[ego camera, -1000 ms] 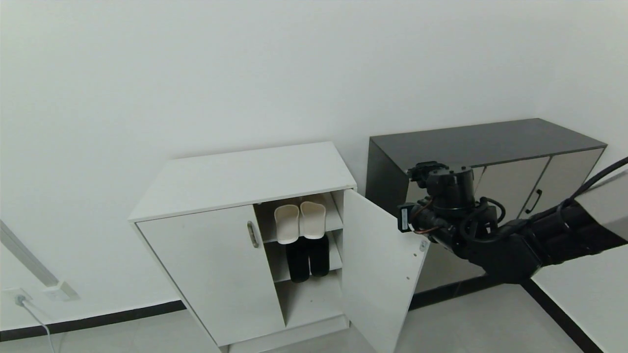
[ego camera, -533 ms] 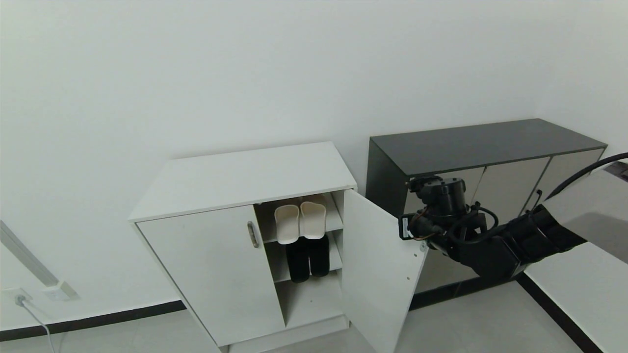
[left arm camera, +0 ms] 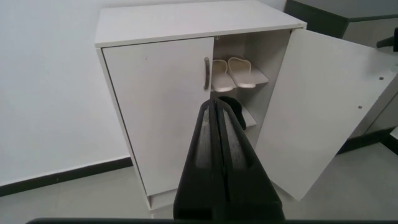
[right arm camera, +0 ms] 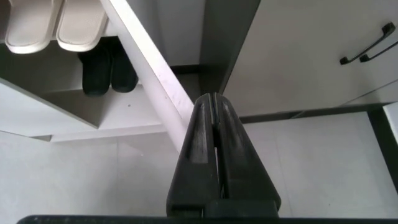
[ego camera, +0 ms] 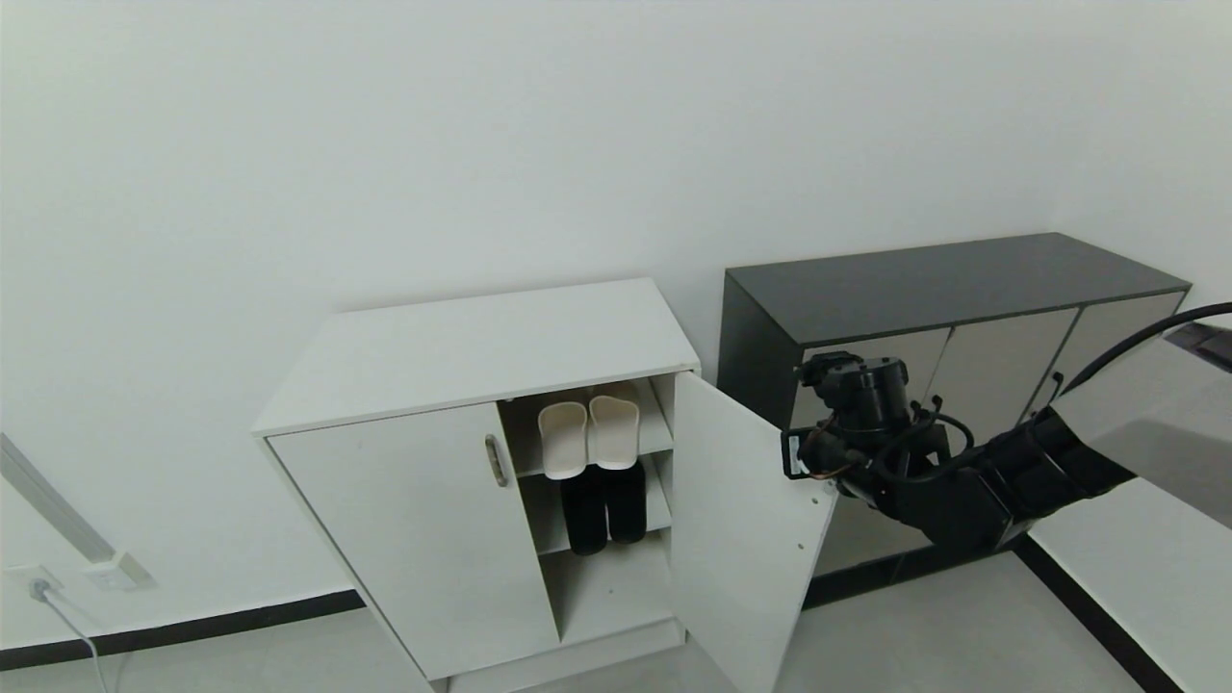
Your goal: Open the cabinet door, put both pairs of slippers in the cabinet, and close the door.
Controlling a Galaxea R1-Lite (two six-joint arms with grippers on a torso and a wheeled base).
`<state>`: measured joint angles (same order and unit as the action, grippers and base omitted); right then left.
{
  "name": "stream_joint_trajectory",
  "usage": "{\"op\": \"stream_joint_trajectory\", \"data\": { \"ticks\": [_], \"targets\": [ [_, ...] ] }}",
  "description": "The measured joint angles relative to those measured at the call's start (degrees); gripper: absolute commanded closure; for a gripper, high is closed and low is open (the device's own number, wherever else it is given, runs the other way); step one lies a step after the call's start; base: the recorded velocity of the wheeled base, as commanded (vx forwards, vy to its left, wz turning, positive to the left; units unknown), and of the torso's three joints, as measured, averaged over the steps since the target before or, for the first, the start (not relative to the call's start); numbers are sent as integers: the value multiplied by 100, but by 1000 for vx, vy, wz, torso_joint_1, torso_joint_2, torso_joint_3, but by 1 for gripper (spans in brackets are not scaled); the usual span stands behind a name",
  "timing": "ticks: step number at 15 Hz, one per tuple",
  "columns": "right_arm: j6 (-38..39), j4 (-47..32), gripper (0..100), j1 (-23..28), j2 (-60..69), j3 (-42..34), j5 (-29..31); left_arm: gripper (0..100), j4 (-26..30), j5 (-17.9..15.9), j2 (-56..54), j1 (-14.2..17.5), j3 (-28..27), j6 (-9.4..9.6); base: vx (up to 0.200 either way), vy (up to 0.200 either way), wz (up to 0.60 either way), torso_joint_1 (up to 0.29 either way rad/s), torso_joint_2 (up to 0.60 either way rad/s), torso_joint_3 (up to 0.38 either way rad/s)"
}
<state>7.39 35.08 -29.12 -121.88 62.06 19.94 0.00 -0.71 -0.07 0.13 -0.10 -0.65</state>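
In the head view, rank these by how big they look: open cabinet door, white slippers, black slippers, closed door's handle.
1. open cabinet door
2. white slippers and black slippers, about alike
3. handle

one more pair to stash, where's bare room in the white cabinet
The bottom shelf, under the black slippers and beside the open door, is bare. So is the cabinet top. Crowded: the upper shelf holds the white slippers, the middle one the black pair; the right gripper sits at the door's edge.
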Motion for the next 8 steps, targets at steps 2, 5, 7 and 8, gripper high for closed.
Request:
{"op": "stream_joint_trajectory", "data": {
  "ticks": [2,5,7,8],
  "targets": [
    [0,2,100,-63,0,-18,2,100,0,-2,0,2,0,2,0,0,0,0,0,0],
    [0,13,100,-213,5,-88,11,100,0,0,0,2,0,-1,0,0,0,0,0,0],
    [0,41,100,-412,18,-187,15,100,0,0,0,2,0,-1,0,0,0,0,0,0],
    [0,52,100,-546,35,-252,11,100,0,0,0,2,0,-1,0,0,0,0,0,0]
  ]
}}
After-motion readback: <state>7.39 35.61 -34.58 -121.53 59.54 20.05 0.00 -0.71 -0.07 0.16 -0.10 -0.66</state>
